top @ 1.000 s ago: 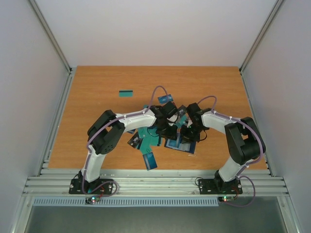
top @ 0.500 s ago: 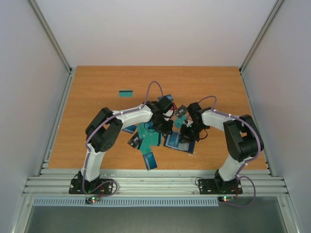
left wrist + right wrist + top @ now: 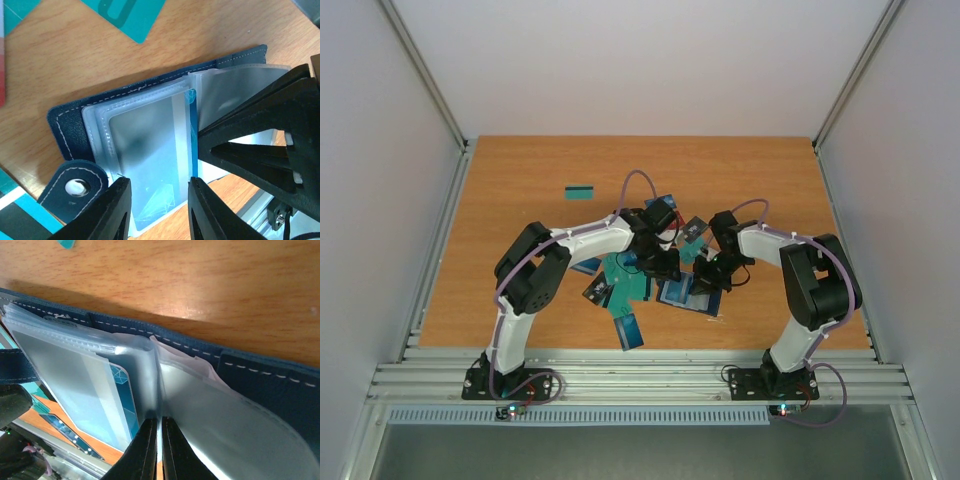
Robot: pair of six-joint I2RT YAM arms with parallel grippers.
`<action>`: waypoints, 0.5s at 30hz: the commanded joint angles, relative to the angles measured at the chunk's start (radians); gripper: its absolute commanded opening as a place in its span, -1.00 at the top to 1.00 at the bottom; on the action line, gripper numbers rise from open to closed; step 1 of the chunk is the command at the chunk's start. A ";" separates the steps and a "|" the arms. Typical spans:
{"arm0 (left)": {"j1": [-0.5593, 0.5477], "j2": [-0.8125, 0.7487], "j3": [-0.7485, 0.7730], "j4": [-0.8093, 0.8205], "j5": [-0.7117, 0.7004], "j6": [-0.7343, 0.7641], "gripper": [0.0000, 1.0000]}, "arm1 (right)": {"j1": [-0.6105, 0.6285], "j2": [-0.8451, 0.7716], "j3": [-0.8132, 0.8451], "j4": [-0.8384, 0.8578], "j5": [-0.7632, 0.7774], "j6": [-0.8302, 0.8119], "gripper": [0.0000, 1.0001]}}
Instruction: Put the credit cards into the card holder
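Card holder (image 3: 75,125) laid open on bench (image 3: 75,60), centre-near. Clear sleeve (image 3: 145,370) pinched by closed right fingers (image 3: 145,460) so pocket gapes. Left fingers (image 3: 100,215) apart astride blue card (image 3: 191,130) in sleeve; grip cannot be told.

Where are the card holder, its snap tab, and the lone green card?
card holder (image 3: 67,127), left wrist view, navy stitched cover.
snap tab (image 3: 75,189), left wrist view, its metal stud.
lone green card (image 3: 581,192), top view, its middle.
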 commanded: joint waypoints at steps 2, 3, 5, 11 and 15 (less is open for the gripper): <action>0.000 0.025 -0.010 -0.005 0.045 -0.014 0.29 | -0.012 0.053 -0.045 0.044 0.080 -0.040 0.86; 0.001 0.030 -0.011 -0.003 0.055 -0.016 0.26 | -0.011 0.054 -0.046 0.047 0.080 -0.048 0.86; 0.001 0.041 -0.014 -0.009 0.057 -0.010 0.21 | -0.014 0.057 -0.052 0.051 0.073 -0.052 0.86; 0.001 0.054 -0.044 0.003 0.063 -0.013 0.18 | -0.017 0.060 -0.051 0.052 0.066 -0.061 0.86; -0.001 0.047 -0.052 0.020 0.070 -0.023 0.18 | -0.020 0.061 -0.050 0.050 0.059 -0.065 0.86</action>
